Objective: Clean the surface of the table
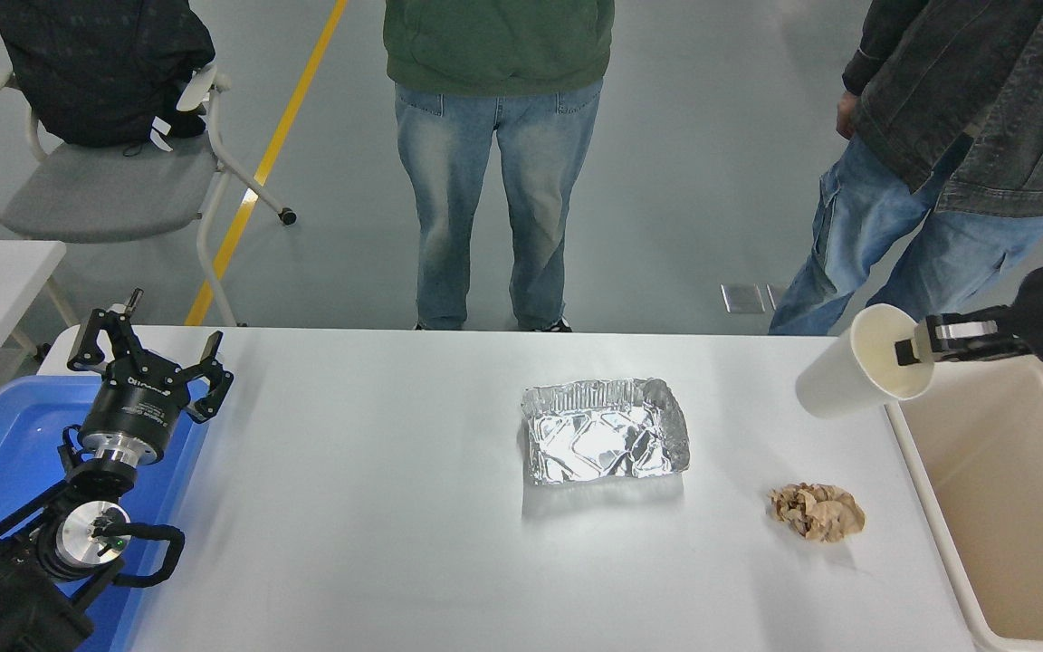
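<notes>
Right gripper (907,351): jaws clenched on the cup (856,376) rim, above the bench (377,507) edge. Left gripper (148,349): jaws spread, empty.

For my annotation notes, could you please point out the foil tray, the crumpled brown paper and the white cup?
foil tray (606,442): head view, its creased floor.
crumpled brown paper (817,512): head view, its middle.
white cup (834,385): head view, its outer wall.

White matte table surface (377,507), wide, rounded corners, level.

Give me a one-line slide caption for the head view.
Right gripper holds a white paper cup by its rim beside the beige bin; foil tray and crumpled paper remain.
</notes>
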`<state>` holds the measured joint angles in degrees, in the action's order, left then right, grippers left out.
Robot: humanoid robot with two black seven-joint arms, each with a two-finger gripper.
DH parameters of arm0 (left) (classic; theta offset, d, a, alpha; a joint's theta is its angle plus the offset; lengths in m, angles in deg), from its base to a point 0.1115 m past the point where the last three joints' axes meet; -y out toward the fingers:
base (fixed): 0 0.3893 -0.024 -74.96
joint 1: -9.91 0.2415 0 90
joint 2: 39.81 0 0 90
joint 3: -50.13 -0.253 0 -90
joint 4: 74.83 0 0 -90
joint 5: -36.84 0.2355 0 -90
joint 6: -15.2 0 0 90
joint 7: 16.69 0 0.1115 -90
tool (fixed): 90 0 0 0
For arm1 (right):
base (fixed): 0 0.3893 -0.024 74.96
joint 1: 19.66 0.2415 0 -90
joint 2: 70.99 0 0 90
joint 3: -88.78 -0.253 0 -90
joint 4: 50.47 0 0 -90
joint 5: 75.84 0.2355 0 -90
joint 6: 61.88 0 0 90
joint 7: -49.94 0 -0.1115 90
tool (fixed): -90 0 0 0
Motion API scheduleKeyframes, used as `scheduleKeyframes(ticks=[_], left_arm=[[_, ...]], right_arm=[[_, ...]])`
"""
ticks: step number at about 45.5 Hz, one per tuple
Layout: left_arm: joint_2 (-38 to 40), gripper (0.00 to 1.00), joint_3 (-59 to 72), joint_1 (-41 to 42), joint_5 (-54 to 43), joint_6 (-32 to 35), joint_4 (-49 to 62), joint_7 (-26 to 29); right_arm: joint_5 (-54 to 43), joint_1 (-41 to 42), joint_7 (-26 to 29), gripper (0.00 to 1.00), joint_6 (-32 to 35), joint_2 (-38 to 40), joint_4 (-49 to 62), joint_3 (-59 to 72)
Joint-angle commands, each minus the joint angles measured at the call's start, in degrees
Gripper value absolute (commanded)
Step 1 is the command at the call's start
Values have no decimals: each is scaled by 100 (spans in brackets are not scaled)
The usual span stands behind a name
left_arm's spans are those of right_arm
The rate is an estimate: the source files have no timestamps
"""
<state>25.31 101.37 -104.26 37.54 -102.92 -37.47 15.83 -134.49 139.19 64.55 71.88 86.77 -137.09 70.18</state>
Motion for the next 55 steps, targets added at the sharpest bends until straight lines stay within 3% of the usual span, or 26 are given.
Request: scheduleKeyframes(ticks=[1, 10, 21, 29, 37, 55], left_arm=[[0, 99, 0, 0, 0, 0, 0, 0], [0, 99, 0, 0, 0, 0, 0, 0], [0, 99, 0, 0, 0, 0, 0, 0], [0, 99, 0, 0, 0, 0, 0, 0], [0, 99, 0, 0, 0, 0, 0, 0], [0, 99, 0, 0, 0, 0, 0, 0]], right_arm=[[-68, -249, -28, 0, -403, -52, 629, 22], [-77, -697, -107, 0, -965, -227, 1252, 14], [-77, -1391, -950, 0, -1642, -509, 2526, 22], [-68, -1795, -1390, 0, -1818, -807, 3511, 31], [-68, -2349, -1452, 0, -2020, -1036, 4039, 40], [-50, -2754, -1829, 0, -2618, -2441, 6735, 189]])
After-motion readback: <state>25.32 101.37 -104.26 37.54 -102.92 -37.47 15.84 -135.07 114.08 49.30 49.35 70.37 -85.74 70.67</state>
